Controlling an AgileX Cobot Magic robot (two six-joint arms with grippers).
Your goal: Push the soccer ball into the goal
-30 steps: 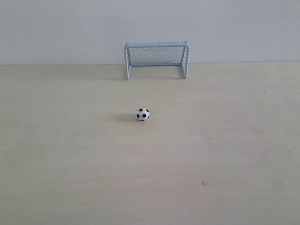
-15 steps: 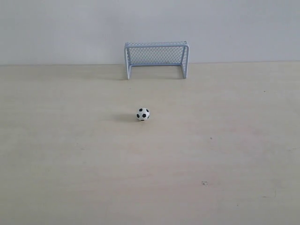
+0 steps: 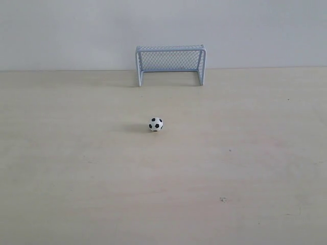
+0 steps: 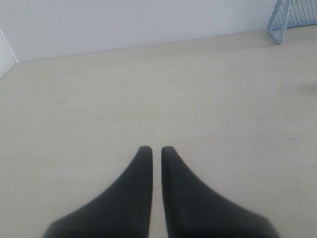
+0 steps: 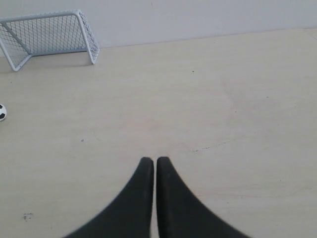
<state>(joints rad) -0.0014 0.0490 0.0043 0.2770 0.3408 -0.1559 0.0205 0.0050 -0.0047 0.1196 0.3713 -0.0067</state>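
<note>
The soccer ball [image 3: 156,124], tiny, white with black patches, rests on the pale wooden table in the middle of the exterior view. The goal [image 3: 170,64], pale blue-white with fine mesh, stands behind it against the wall, mouth facing the ball. Neither arm shows in the exterior view. In the left wrist view my left gripper [image 4: 153,148] is shut with nothing in it, and only a corner of the goal [image 4: 292,19] appears. In the right wrist view my right gripper [image 5: 154,159] is shut and empty; the ball [image 5: 2,112] sits at the picture's edge, the goal [image 5: 49,37] beyond it.
A plain white wall [image 3: 163,25] rises along the table's far edge behind the goal. The pale wooden table [image 3: 163,194] carries a few small dark specks [image 3: 223,199].
</note>
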